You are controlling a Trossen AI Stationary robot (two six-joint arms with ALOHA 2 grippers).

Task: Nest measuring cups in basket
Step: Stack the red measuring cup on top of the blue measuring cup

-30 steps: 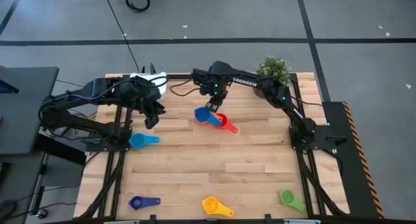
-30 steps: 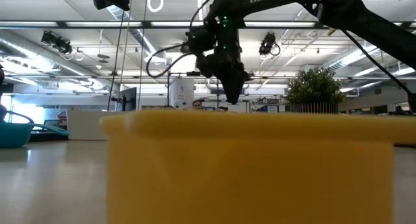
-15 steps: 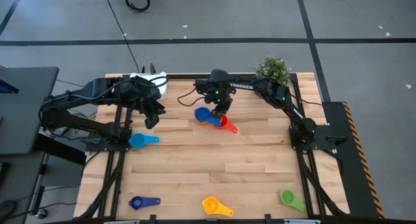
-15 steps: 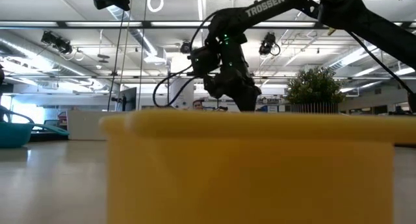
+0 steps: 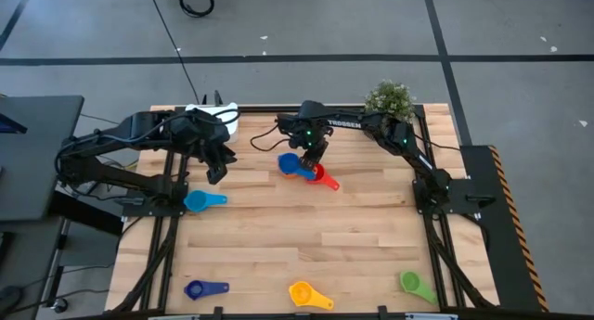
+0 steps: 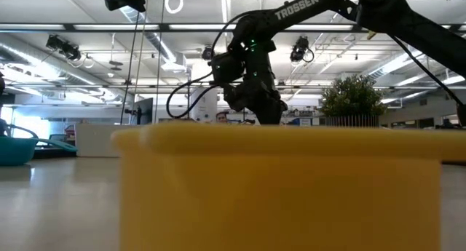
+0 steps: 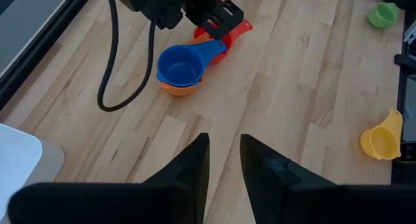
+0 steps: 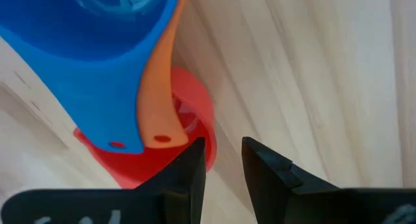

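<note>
The blue cup (image 5: 290, 162) sits nested in the orange cup (image 7: 175, 89), and their handles lie over the red cup (image 5: 320, 176). My right gripper (image 8: 224, 146) is low over the red cup (image 8: 188, 113) with a narrow gap between its fingers. One finger is over the cup's hollow, the other over bare wood beside its rim. Whether they touch it, I cannot tell. My left gripper (image 5: 216, 172) waits partly open to the left of the stack. Light blue (image 5: 197, 201), dark blue (image 5: 195, 288), yellow (image 5: 299, 292) and green (image 5: 411, 282) cups lie apart on the table. The white basket (image 5: 221, 111) is at the far left corner, partly behind the left arm.
A potted plant (image 5: 390, 97) stands at the far right corner. The yellow cup (image 6: 277, 185) fills the low view's foreground and hides the stack. Bare wood lies in the table's middle, between the stack and the cups along the near edge.
My right gripper has come down and moved a little toward the table's right and near edge, onto the red cup. The blue, orange and red cups have stayed where they were.
</note>
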